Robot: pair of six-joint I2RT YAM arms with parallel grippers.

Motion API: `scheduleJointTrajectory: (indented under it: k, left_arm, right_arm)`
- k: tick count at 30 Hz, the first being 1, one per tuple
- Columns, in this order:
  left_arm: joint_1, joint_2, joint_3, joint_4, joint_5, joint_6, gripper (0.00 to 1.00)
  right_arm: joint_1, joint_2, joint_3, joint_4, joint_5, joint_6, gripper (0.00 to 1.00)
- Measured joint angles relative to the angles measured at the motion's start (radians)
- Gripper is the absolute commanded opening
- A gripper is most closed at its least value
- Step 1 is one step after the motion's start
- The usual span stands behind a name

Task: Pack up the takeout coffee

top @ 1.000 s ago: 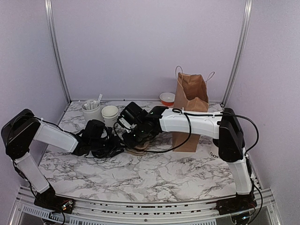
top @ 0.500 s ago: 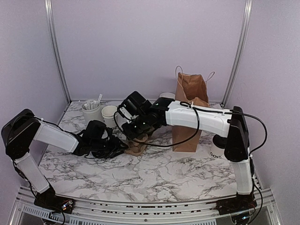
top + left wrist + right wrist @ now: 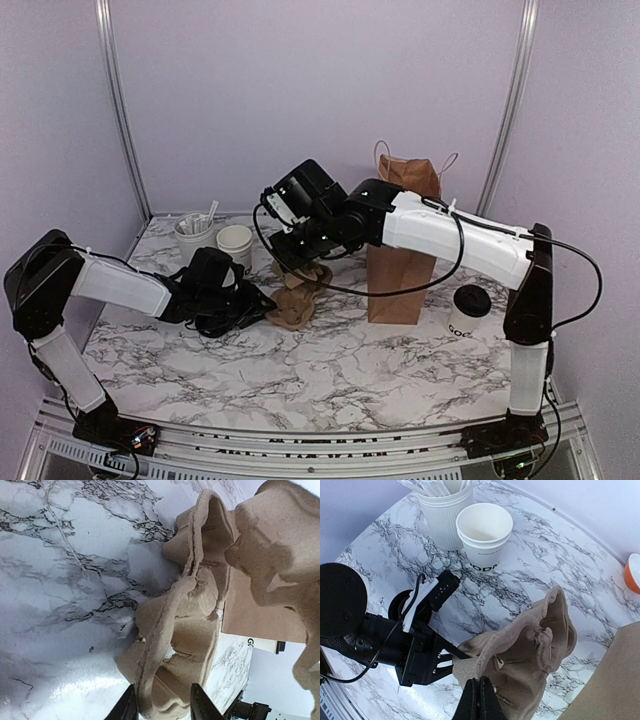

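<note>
The takeout coffee (image 3: 468, 312), a white cup with a black lid, stands upright right of the brown paper bag (image 3: 405, 245); a sliver of the cup (image 3: 262, 645) shows in the left wrist view. Neither gripper is near it. Each gripper is at its own brown pulp cup tray (image 3: 295, 303). My right gripper (image 3: 300, 265) is shut on one tray's upper rim (image 3: 530, 645), its fingertips (image 3: 481, 692) pressed together there. My left gripper (image 3: 258, 303) is closing around the other tray's end (image 3: 185, 620), one finger on each side (image 3: 162, 705). The lifted tray hangs tilted; the other is on the marble.
A lidless white paper cup (image 3: 236, 243) and a ribbed canister of white sticks (image 3: 195, 235) stand at the back left, close behind the left arm. An orange bowl (image 3: 634, 572) sits near the back wall. The bag (image 3: 615, 680) stands upright just right of the trays.
The right arm has risen and swung back, lifting one tray off the other, which stays on the table. The coffee cup, hidden by that arm before, now shows. The left jaws closed slightly.
</note>
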Motion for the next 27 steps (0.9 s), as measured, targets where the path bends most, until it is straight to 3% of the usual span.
scheduleJointTrajectory:
  k: [9, 16, 27]
  left_arm:
    - [-0.055, 0.037, 0.069, -0.105, -0.064, 0.018, 0.15]
    - [-0.064, 0.074, 0.108, -0.109, -0.096, -0.054, 0.03]
    - [-0.079, 0.178, 0.269, -0.094, -0.234, -0.174, 0.00]
  right_arm:
    - [0.000, -0.072, 0.001, -0.006, 0.033, -0.023, 0.00]
    - [0.009, -0.176, -0.023, -0.007, 0.056, -0.041, 0.00]
    - [0.052, -0.341, -0.176, -0.014, 0.075, -0.044, 0.00]
